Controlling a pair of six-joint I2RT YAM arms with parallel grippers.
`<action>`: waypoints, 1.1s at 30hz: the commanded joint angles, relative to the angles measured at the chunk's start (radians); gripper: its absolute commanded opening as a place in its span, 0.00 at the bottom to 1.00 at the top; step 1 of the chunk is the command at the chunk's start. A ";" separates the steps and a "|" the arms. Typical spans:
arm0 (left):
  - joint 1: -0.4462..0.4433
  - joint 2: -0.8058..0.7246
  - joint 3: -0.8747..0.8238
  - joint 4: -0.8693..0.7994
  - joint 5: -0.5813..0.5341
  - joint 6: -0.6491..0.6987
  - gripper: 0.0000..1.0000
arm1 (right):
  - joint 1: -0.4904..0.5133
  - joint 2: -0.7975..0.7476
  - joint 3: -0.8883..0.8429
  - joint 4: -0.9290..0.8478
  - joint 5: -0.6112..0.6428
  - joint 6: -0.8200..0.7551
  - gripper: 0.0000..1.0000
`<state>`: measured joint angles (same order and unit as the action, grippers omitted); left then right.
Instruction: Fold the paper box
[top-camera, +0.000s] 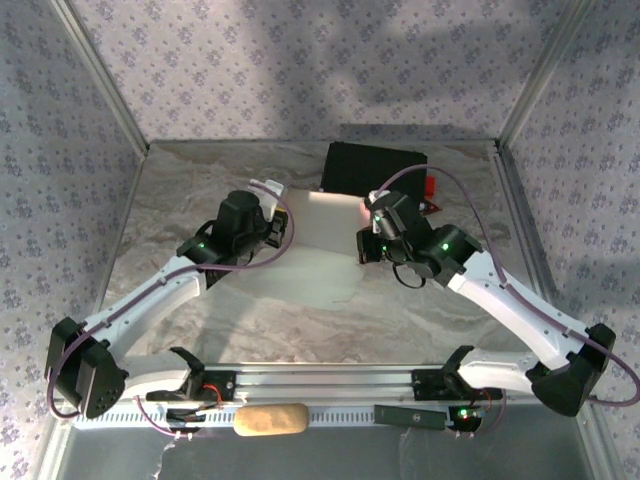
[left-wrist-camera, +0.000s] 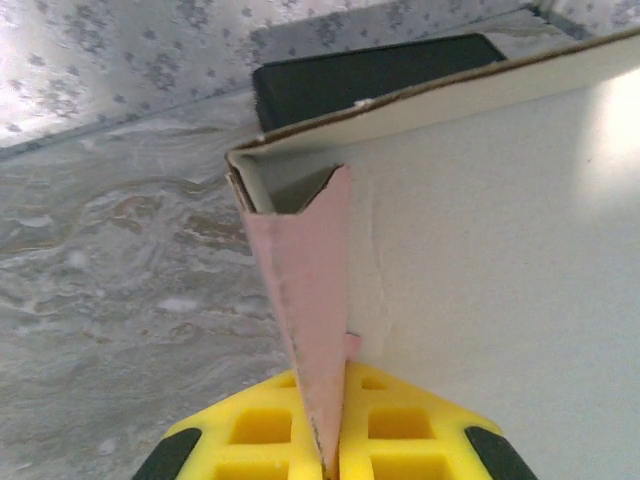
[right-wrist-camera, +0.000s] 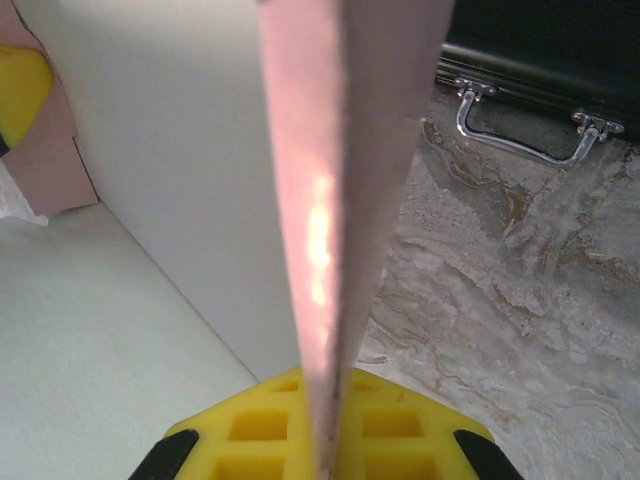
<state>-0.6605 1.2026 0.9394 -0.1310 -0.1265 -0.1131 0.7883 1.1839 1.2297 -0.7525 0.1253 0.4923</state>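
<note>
Paper box (top-camera: 320, 250) on the marble table (top-camera: 250, 330), near the middle and a little toward 12 o'clock in the top view, pale whitish face up. Black case (top-camera: 372, 168) just beyond it at 12 to 1 o'clock; touching or apart, impossible to tell.

Left gripper (left-wrist-camera: 330, 445) at the box's 10 o'clock corner, yellow pads (left-wrist-camera: 260, 425) pressed together on a pink flap (left-wrist-camera: 310, 290), the card edge-on between them. Flap upright, folded against a raised whitish wall and making a small triangular pocket at the corner. Brown cut edge along the top of that wall, with the case behind it at 12 o'clock in the left wrist view.

Right gripper (right-wrist-camera: 325, 435) at the box's 3 o'clock side, pads likewise closed on a thin pink panel (right-wrist-camera: 340, 150), upright and seen edge-on, a bright glare streak down it. Whitish inner face of the box at 9 o'clock of the panel, bare marble at 3 o'clock. Metal handle (right-wrist-camera: 520, 125) of the case at 1 o'clock in the right wrist view, along the case's side.

Both arms angled inward from the near corners, meeting at the box.
</note>
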 joint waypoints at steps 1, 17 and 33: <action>-0.052 0.003 0.008 -0.015 -0.213 0.047 0.00 | 0.024 0.004 0.047 -0.016 0.014 0.044 0.00; 0.089 -0.016 -0.042 0.060 0.298 -0.029 0.18 | 0.026 -0.007 0.036 0.026 -0.061 0.019 0.00; 0.087 -0.005 -0.049 0.073 0.237 -0.037 0.04 | 0.029 -0.019 0.035 0.026 -0.063 0.011 0.00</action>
<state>-0.5629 1.1870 0.8928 -0.0971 0.0929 -0.1604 0.8097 1.1847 1.2358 -0.7673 0.0975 0.5121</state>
